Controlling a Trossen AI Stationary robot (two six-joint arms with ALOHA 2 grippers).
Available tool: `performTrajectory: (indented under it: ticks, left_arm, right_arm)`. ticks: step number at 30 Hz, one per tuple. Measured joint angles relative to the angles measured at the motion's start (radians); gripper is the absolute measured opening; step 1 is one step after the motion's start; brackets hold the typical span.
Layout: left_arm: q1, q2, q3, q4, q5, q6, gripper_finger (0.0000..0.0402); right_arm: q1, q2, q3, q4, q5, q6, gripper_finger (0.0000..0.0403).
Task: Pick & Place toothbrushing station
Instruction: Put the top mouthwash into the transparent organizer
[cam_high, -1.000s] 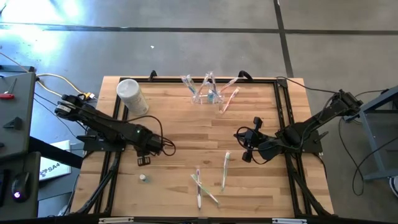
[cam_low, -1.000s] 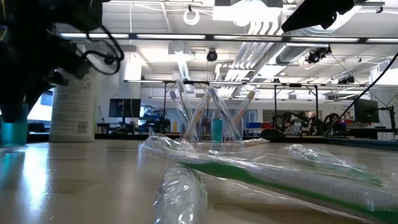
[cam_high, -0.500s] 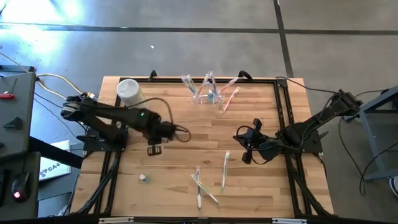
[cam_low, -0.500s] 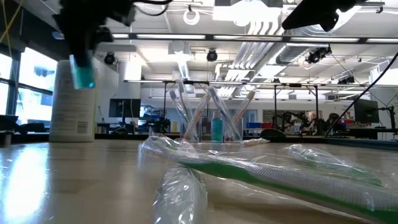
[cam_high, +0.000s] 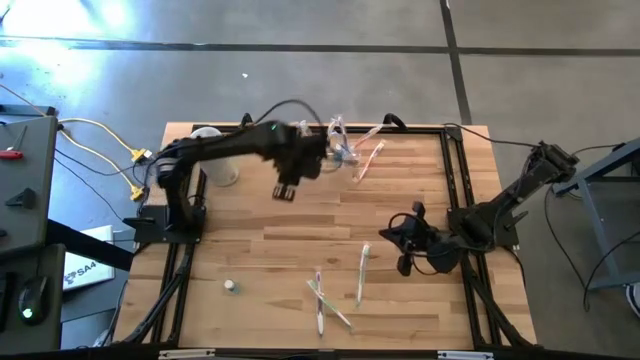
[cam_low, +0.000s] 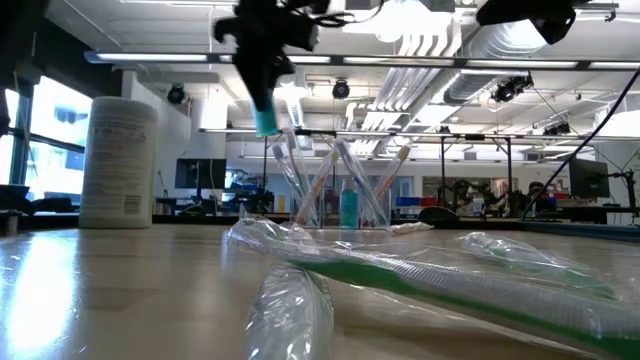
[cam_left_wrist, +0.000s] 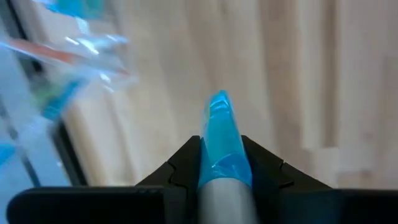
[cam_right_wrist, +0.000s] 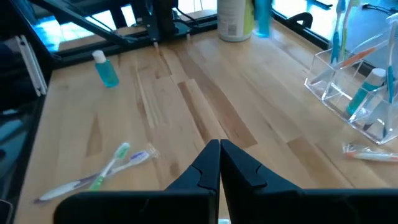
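While our left gripper (cam_high: 287, 185), clenched on a blue tube (cam_left_wrist: 222, 144), hangs near the tabletop's far edge, we see the toothbrushing station (cam_high: 338, 152) just beside it toward the right, far nearer than our closed right gripper (cam_high: 405, 250).

— Where's the toothbrushing station (cam_high: 338, 152)?
— Back edge of the table (cam_high: 300, 215), middle. White canister (cam_high: 212, 155) far to its left.
— And up front?
— Loose toothbrushes (cam_high: 335, 290) near the front edge, a small bottle (cam_high: 229, 285) to their left.
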Motion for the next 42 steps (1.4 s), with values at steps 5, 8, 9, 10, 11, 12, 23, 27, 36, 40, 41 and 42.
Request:
performTrajectory:
  ticks: [5,8,9,10,11,12,23,27,36,40,41,42]
  left_arm:
    - [0.097,0.152,0.192,-0.006,0.007,0.108,0.0082]
    - [0.131,0.245,0.302,-0.018,0.034,0.166,0.0082]
    - [0.139,0.274,0.335,-0.018,0.042,0.183,0.0082]
    - [0.143,0.297,0.363,-0.020,0.045,0.199,0.0082]
    - [0.144,0.320,0.387,-0.020,0.046,0.212,0.0082]
    - [0.145,0.342,0.409,-0.020,0.050,0.227,0.0082]
    - [0.155,0.394,0.461,0.065,0.059,0.320,0.0082]
    - [0.149,0.389,0.460,-0.004,0.069,0.270,0.0082]
    - [-0.051,0.353,0.460,-0.178,0.086,0.221,0.0082]
    - [-0.207,0.326,0.460,-0.174,0.083,0.241,0.0082]
    - [-0.248,0.319,0.460,-0.174,0.080,0.252,0.0082]
    - [-0.289,0.313,0.460,-0.174,0.069,0.256,0.0082]
  right_arm:
    - [0.049,0.000,0.000,-0.001,0.054,0.047,0.0003]
    - [0.063,0.000,0.000,-0.005,0.080,0.057,0.0003]
    - [0.066,0.000,0.000,-0.007,0.089,0.057,0.0004]
    - [0.068,0.000,0.000,-0.007,0.093,0.057,0.0004]
    - [0.068,0.000,0.000,-0.007,0.096,0.056,0.0004]
    - [0.068,0.000,0.000,-0.009,0.101,0.056,0.0004]
    - [0.066,0.000,0.000,-0.053,0.137,0.062,0.0004]
    - [0.066,0.000,0.000,-0.059,0.136,0.075,0.0004]
    - [0.065,0.000,0.000,-0.060,0.116,0.075,0.0004]
    - [0.065,0.000,0.000,-0.068,0.076,0.074,0.0004]
    - [0.065,0.000,0.000,-0.075,0.067,0.074,0.0004]
    - [0.065,0.000,0.000,-0.082,0.055,0.072,0.0004]
